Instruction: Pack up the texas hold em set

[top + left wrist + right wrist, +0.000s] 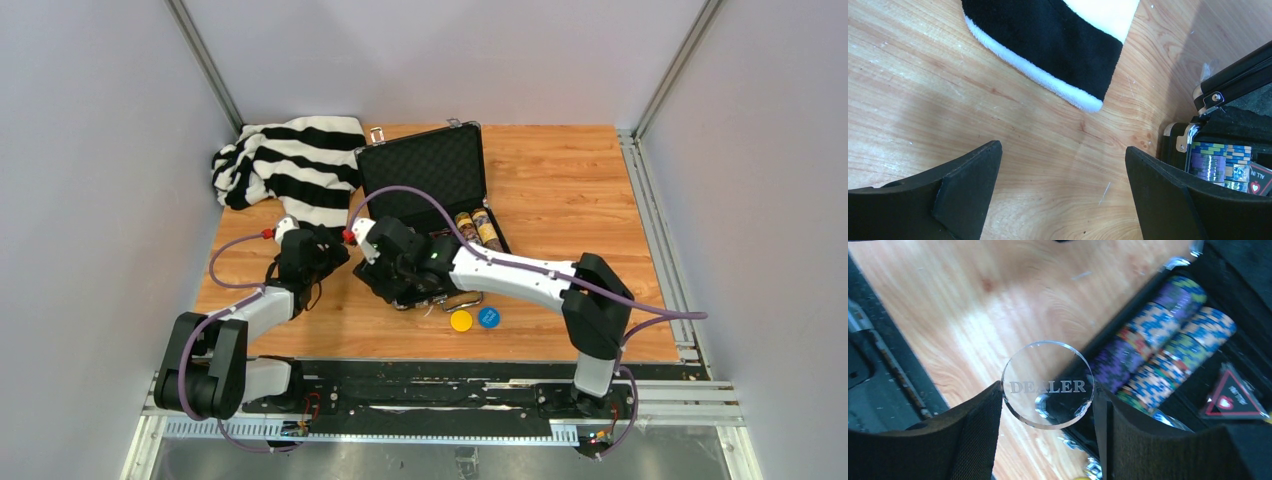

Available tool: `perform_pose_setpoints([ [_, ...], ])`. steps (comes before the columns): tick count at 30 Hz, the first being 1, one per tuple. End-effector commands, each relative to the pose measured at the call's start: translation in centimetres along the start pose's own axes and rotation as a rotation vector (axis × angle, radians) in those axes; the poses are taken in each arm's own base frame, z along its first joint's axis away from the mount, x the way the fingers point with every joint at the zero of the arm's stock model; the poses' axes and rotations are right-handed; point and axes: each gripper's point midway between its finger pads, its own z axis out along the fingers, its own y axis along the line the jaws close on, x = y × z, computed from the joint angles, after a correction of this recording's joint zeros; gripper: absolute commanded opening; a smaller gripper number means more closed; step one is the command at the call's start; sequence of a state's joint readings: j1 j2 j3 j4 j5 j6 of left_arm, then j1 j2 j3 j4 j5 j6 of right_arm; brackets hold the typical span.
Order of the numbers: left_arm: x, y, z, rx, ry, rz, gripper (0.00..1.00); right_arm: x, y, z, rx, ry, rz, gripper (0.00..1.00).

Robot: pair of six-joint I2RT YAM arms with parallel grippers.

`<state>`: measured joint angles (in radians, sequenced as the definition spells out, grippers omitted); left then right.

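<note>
- Discs nearest: yellow disc (461, 321) and blue disc (489, 317) side by side on the table (570, 190).
- Right gripper (1046, 397) pinches the clear DEALER disc (1048, 375) over the near edge of the case (425, 165), by the chip rows (1158, 345).
- Left gripper (1063, 165) gapes over bare wood beside it.
- Case open, lid up; striped cloth (300, 165) beyond, leftward.

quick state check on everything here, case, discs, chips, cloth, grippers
case: open, lid raised
chip rows: in the case
dark triangle: in the case
clear dealer disc: clamped in right gripper
yellow disc: on table, outside case
blue disc: on table, beside yellow disc
left gripper: open, empty
striped cloth: bunched on table
</note>
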<state>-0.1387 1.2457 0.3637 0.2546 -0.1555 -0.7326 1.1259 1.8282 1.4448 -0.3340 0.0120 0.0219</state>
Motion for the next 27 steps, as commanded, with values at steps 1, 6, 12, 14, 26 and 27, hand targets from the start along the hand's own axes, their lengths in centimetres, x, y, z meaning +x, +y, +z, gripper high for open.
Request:
perform_pose_setpoints([
  [1,-0.1,0.2,0.2,0.006,-0.008,0.002,0.98,0.6,-4.9,-1.4,0.094,-0.002,0.043,0.48],
  [6,0.2,0.2,0.4,0.01,0.005,0.0,0.98,1.4,-9.5,-2.3,0.143,0.006,0.129,0.49],
  [12,0.3,0.0,0.5,0.02,0.008,0.014,0.98,2.9,-14.2,-1.7,0.205,0.031,0.227,0.51],
  [14,0.2,0.0,0.4,0.021,0.007,0.017,0.98,3.1,-15.2,-1.2,0.211,0.035,0.25,0.51],
  [26,0.6,0.0,0.7,0.027,0.022,0.014,0.98,1.8,-17.3,-1.6,0.293,-0.047,0.269,0.77],
  [27,0.6,-0.1,0.7,0.029,0.02,0.014,0.98,1.8,-17.2,-2.2,0.297,-0.063,0.274,0.78],
])
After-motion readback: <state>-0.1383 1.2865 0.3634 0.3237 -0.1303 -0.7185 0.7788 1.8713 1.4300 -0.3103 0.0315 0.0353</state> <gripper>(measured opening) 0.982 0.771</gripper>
